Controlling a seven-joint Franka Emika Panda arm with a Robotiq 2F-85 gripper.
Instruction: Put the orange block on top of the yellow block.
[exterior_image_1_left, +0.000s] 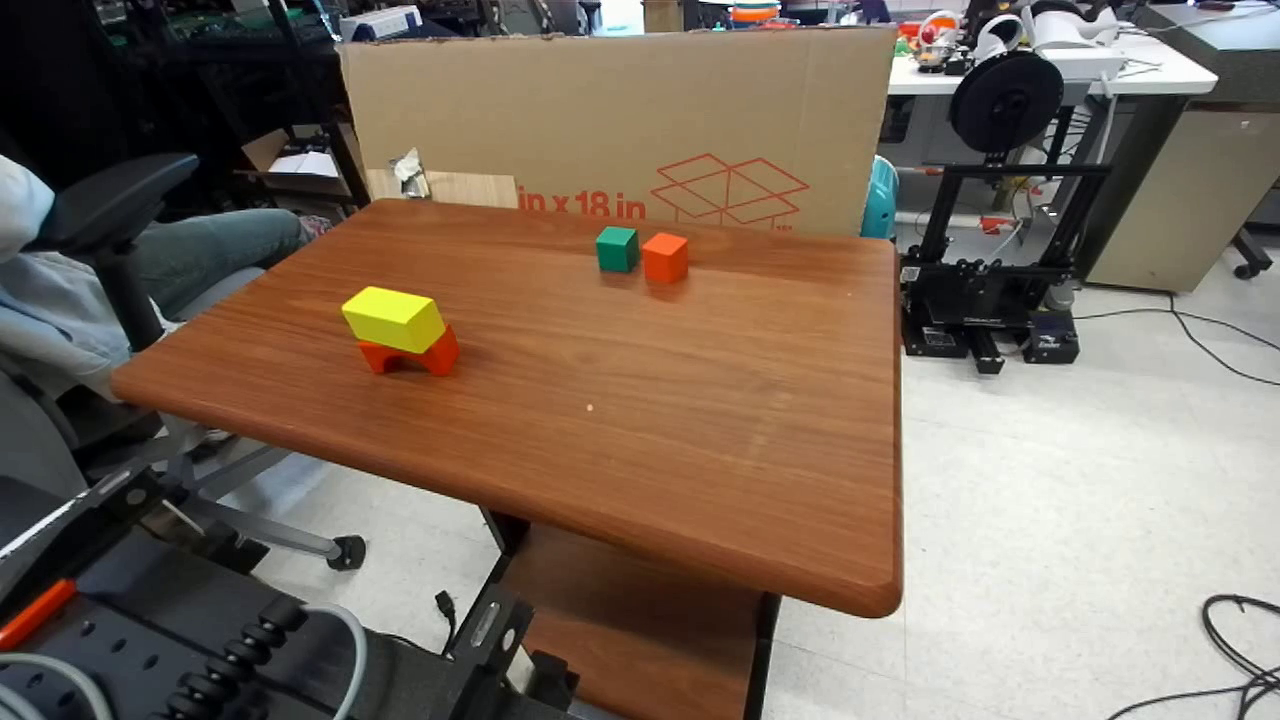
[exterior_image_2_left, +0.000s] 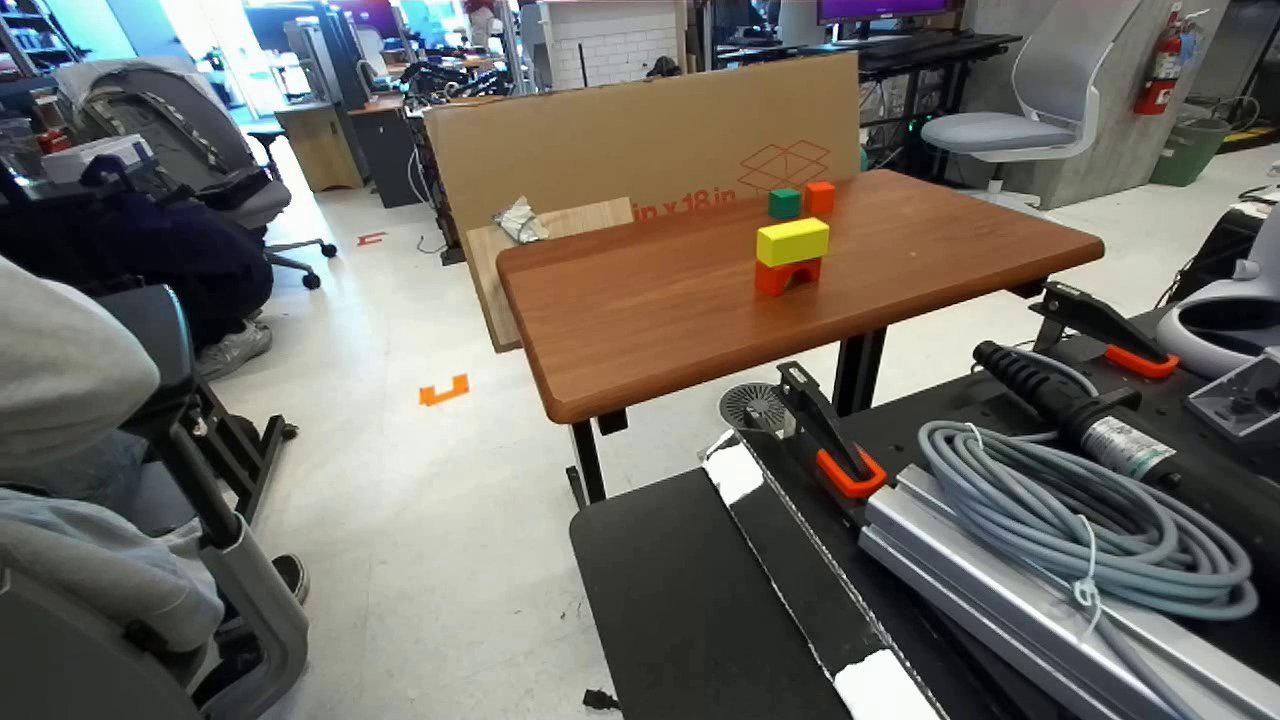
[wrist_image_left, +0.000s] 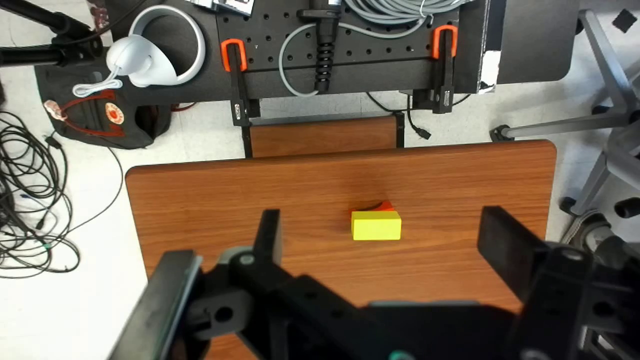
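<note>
The orange block (exterior_image_1_left: 666, 258) is a small orange-red cube on the table, at its far side by the cardboard; it also shows in an exterior view (exterior_image_2_left: 819, 198). It does not show in the wrist view. The yellow block (exterior_image_1_left: 392, 320) lies flat on an orange-red arch block (exterior_image_1_left: 441, 354); both also show in an exterior view, the yellow block (exterior_image_2_left: 793, 243) above the arch block (exterior_image_2_left: 772, 279). In the wrist view the yellow block (wrist_image_left: 376, 226) lies below, between the spread fingers. My gripper (wrist_image_left: 382, 212) is open and empty, well above the table; neither exterior view shows it.
A green cube (exterior_image_1_left: 617, 250) stands close beside the orange block. The brown table (exterior_image_1_left: 640, 420) has a tall cardboard sheet (exterior_image_1_left: 600, 110) along its far edge. A black bench (wrist_image_left: 280, 82) with clamps and cables stands off the table's near edge. A person sits at one side.
</note>
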